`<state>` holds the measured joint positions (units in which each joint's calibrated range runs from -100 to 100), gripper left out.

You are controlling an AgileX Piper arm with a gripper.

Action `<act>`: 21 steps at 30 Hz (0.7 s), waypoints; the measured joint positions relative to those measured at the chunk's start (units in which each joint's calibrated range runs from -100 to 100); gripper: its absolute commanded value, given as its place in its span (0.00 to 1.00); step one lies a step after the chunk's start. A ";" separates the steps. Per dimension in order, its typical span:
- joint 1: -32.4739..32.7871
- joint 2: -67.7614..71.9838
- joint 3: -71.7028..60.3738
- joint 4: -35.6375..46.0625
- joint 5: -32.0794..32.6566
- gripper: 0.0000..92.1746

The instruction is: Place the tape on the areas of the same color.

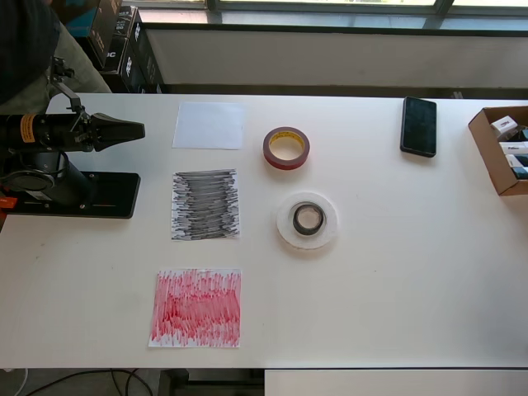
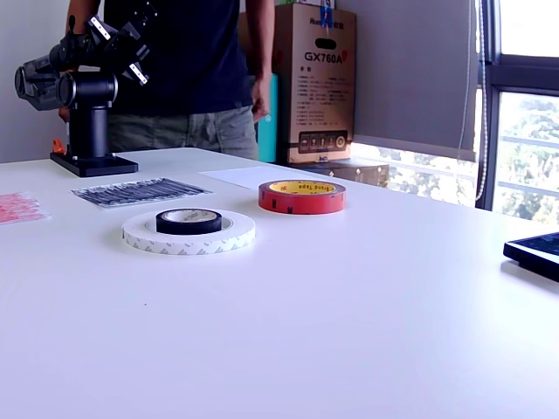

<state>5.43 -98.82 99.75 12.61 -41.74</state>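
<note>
The red roll [image 1: 286, 148] with a yellowish core lies flat on the table, to the right of the plain white sheet [image 1: 209, 125] in the overhead view. The small black roll [image 1: 308, 219] sits inside the wide flat white ring [image 1: 285, 224], to the right of the black-scribbled sheet [image 1: 205, 205]. The red-scribbled sheet [image 1: 196, 308] lies nearest the front edge. My gripper [image 1: 139, 129] looks shut and empty, held high over the table's left part, far from all rolls. In the exterior view the red roll [image 2: 301, 196], white ring [image 2: 188, 237] and black roll [image 2: 189, 221] lie in the foreground.
The arm's black base plate [image 1: 74, 194] sits at the overhead view's left. A black phone [image 1: 418, 125] and an open cardboard box [image 1: 500, 148] lie at the right. A person [image 2: 192, 78] stands behind the arm, beside a tall carton [image 2: 314, 83].
</note>
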 measured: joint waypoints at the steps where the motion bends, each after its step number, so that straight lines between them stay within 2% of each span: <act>1: 0.00 0.00 0.00 0.00 0.00 0.00; 21: 0.00 0.00 0.00 0.00 -0.01 0.00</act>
<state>5.43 -98.82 99.75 12.61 -41.75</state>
